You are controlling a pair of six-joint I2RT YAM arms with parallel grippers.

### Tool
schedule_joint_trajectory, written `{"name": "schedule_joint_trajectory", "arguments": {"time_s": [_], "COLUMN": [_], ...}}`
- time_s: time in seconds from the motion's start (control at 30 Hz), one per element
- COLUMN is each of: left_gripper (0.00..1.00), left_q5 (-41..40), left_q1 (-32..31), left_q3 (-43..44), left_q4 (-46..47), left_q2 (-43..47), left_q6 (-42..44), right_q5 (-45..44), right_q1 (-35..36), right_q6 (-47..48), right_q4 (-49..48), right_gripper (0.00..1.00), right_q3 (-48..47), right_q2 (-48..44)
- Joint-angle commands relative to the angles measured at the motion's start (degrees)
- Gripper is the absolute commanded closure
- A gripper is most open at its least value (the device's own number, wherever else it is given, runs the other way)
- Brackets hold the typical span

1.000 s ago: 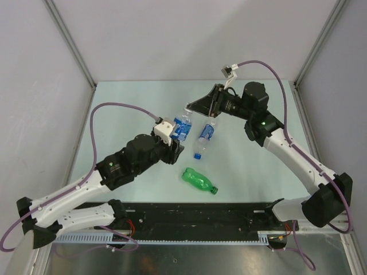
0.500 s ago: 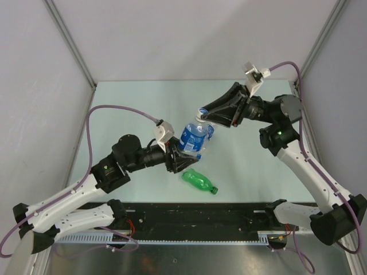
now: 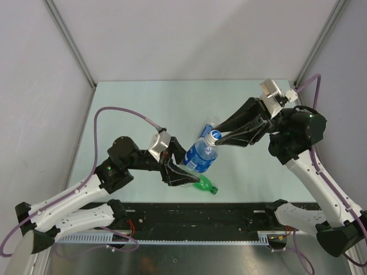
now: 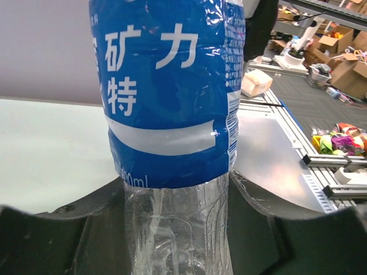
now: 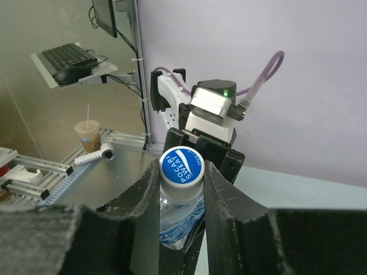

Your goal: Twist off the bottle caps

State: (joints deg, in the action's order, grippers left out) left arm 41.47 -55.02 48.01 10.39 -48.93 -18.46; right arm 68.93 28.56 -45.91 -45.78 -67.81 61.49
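Pale green surface (image 3: pixel 126 109), grey walls. Since 1 s ago, labelled bottle (image 3: pixel 200 156) is raised off surface & swung nearer front, tilted twd R arm. L jaws pinch its lower body; R jaws pinch blue-topped cap (image 5: pixel 182 164). Looks set for twist. Green bottle (image 3: pixel 202 183) lies on surface, cap on.

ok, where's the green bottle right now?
Top view: the green bottle lies on its side on the table, near centre by the front edge, partly hidden by the left gripper, which holds a blue-label bottle just above it.

Robotics lab, keyboard (image 5: pixel 67 55) shelf, monitor (image 5: pixel 104 16), cardboard boxes (image 4: pixel 335 43), aluminium rails (image 4: pixel 335 161)
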Motion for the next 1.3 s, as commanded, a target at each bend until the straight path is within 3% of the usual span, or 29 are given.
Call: {"name": "schedule_joint_trajectory", "arguments": {"time_s": [0.0, 0.07, 0.17, 0.4, 0.53, 0.87, 1.27], "left_gripper": [1.0, 1.0, 1.0, 1.0, 1.0, 1.0, 1.0], "left_q5": [10.6, 10.5, 9.8, 6.6, 5.6, -0.1, -15.0], "left_q1": [-0.8, -0.7, -0.6, 1.3, 3.3, 8.2, 8.3], "left_q3": [0.6, 0.5, 0.2, -1.5, -2.8, -5.6, -1.9], "left_q4": [10.1, 10.2, 10.2, 10.2, 10.0, 6.9, -7.7], "left_q2": [0.6, 0.6, 0.6, 0.5, 1.3, 5.4, 4.5], "left_q6": [-0.1, -0.2, -0.4, -1.1, -1.4, -0.2, 6.8], "right_q5": [1.3, 0.8, -1.1, -4.7, -6.0, -5.7, -15.2], "right_q1": [-0.2, -0.2, -0.3, -0.3, -0.7, -1.3, -1.9], "right_q6": [-0.2, 0.0, 1.6, 5.6, 7.8, 6.9, 7.9], "right_q4": [-1.4, -1.0, 1.9, 8.6, 11.2, 9.2, 13.7], "right_gripper": [1.0, 0.97, 0.83, 0.3, 0.06, 0.01, 0.01], "right_q3": [0.7, 0.7, 0.6, 0.7, 0.7, 0.7, 0.7], "right_q2": [0.9, 0.9, 0.8, 0.1, -0.5, -0.2, 0.9]}}
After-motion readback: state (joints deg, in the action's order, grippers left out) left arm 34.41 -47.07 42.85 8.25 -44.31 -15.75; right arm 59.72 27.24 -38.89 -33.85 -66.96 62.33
